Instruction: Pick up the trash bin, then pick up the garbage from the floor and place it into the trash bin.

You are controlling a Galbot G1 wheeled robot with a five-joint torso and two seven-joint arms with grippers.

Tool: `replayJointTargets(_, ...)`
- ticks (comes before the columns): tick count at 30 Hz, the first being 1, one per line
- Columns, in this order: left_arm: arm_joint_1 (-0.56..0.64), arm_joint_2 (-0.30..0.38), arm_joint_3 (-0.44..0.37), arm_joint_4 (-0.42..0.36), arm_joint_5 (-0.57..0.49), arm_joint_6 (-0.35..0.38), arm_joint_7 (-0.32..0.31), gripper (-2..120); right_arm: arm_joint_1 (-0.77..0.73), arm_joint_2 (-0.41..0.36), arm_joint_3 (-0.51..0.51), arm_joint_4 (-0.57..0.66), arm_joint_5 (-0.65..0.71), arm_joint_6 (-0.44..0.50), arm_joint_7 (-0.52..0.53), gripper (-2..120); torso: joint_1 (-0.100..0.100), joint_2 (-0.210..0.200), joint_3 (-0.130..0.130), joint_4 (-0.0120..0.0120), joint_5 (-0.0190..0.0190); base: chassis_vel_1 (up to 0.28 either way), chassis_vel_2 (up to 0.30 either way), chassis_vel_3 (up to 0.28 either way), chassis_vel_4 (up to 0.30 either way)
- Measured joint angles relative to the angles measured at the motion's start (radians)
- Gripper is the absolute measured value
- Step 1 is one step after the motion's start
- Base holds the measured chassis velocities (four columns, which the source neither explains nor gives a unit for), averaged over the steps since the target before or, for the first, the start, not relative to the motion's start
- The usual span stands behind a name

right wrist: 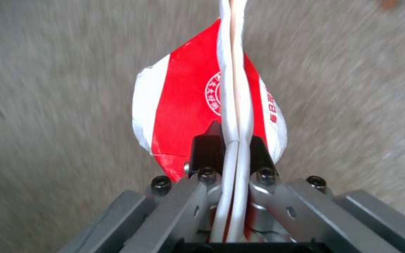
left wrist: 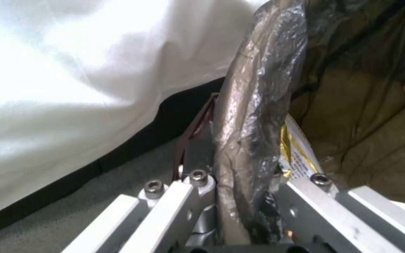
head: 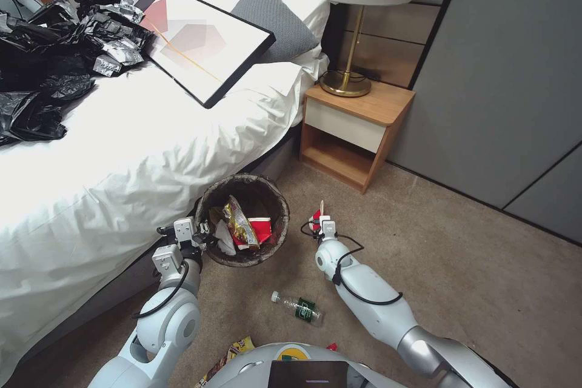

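The trash bin [head: 209,201], lined with a dark bag, is tilted beside the bed with my left gripper [head: 203,235] shut on its near rim. The left wrist view shows that liner-wrapped rim [left wrist: 251,116] pinched in my left gripper [left wrist: 254,175]. A yellow snack bag [head: 240,222], a red cup [head: 262,230] and a white tissue [head: 224,244] lie inside. Just right of the bin, my right gripper [head: 320,223] is shut on a flattened red-and-white paper cup [right wrist: 184,105], held off the carpet. A green-labelled bottle [head: 298,308] lies on the floor between my arms.
The white bed [head: 121,151] with black plastic bags [head: 54,54], a framed picture [head: 194,36] and a grey pillow [head: 273,18] fills the left. A wooden nightstand [head: 354,133] with a lamp [head: 354,24] stands behind. A yellow snack bag [head: 233,353] lies near my base. Open carpet lies to the right.
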Motion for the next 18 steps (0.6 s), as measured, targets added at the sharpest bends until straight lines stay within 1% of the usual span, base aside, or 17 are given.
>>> replayJointTargets(1,0.0,0.0,0.0,0.0,0.0,0.0,0.0,4,0.0,0.0,0.0,0.0,0.0,0.0,0.0,0,0.0,0.0,0.0,0.0,0.0,0.0,0.0,0.0,0.0)
replayJointTargets(2,0.0,0.0,0.001,0.0,0.0,0.0,0.0,4,-0.009,-0.01,0.008,0.033,0.01,-0.005,0.009,0,0.0,0.0,0.0,0.0001,0.0001,0.0,0.0,0.0,0.0)
replayJointTargets(3,0.001,0.001,0.003,0.0,0.0,0.001,0.0,4,-0.032,-0.035,0.025,0.105,0.026,-0.011,0.024,0,0.0,0.0,0.0,0.0001,0.0001,0.0,0.0,0.0,0.0)
replayJointTargets(4,0.002,0.001,0.005,-0.001,0.001,0.001,0.0,4,-0.046,-0.051,0.037,0.147,0.031,-0.012,0.032,0,0.0,0.0,0.0,-0.0001,-0.0001,0.0,0.0,0.0,0.0)
replayJointTargets(5,0.002,0.001,0.005,-0.001,0.001,0.001,0.0,4,-0.046,-0.051,0.037,0.147,0.031,-0.012,0.032,0,0.0,0.0,0.0,-0.0001,-0.0001,0.0,0.0,0.0,0.0)
replayJointTargets(8,0.006,0.002,0.012,-0.001,0.001,0.002,0.001,4,-0.086,-0.108,0.072,0.267,0.035,-0.007,0.052,0,0.0,0.0,0.0,-0.0002,0.0002,0.0,0.0,0.0,0.0)
replayJointTargets(9,0.006,0.002,0.012,-0.001,0.001,0.002,0.001,4,-0.086,-0.108,0.072,0.267,0.035,-0.007,0.052,0,0.0,0.0,0.0,-0.0002,0.0002,0.0,0.0,0.0,0.0)
replayJointTargets(12,0.008,0.003,0.018,-0.001,0.002,0.004,0.002,4,-0.103,-0.142,0.091,0.336,0.026,0.007,0.06,0,0.0,0.0,0.0,-0.0004,-0.0001,0.0,0.0,0.0,0.0)
replayJointTargets(14,0.008,0.003,0.019,-0.001,0.002,0.005,0.002,4,-0.106,-0.15,0.096,0.352,0.02,0.013,0.061,0,0.0,0.0,0.0,-0.0003,0.0,0.0,0.0,0.0,0.0)
replayJointTargets(15,0.01,0.003,0.023,-0.001,0.003,0.006,0.002,4,-0.113,-0.168,0.107,0.389,0.003,0.026,0.061,0,0.0,0.0,0.0,-0.0001,0.0002,0.0,0.0,0.0,0.0)
replayJointTargets(16,0.014,0.004,0.032,-0.001,0.004,0.008,0.002,4,-0.125,-0.197,0.13,0.464,-0.025,0.045,0.061,0,0.0,0.0,0.0,-0.0003,-0.0001,0.0,0.0,0.0,0.0)
replayJointTargets(17,0.014,0.004,0.032,-0.001,0.004,0.008,0.002,4,-0.125,-0.197,0.13,0.464,-0.025,0.045,0.061,0,0.0,0.0,0.0,-0.0003,-0.0001,0.0,0.0,0.0,0.0)
replayJointTargets(18,0.018,0.004,0.037,-0.001,0.007,0.01,0.003,4,-0.13,-0.219,0.148,0.529,-0.044,0.057,0.061,0,0.0,0.0,0.0,-0.0001,0.0001,0.0,0.0,0.0,0.0)
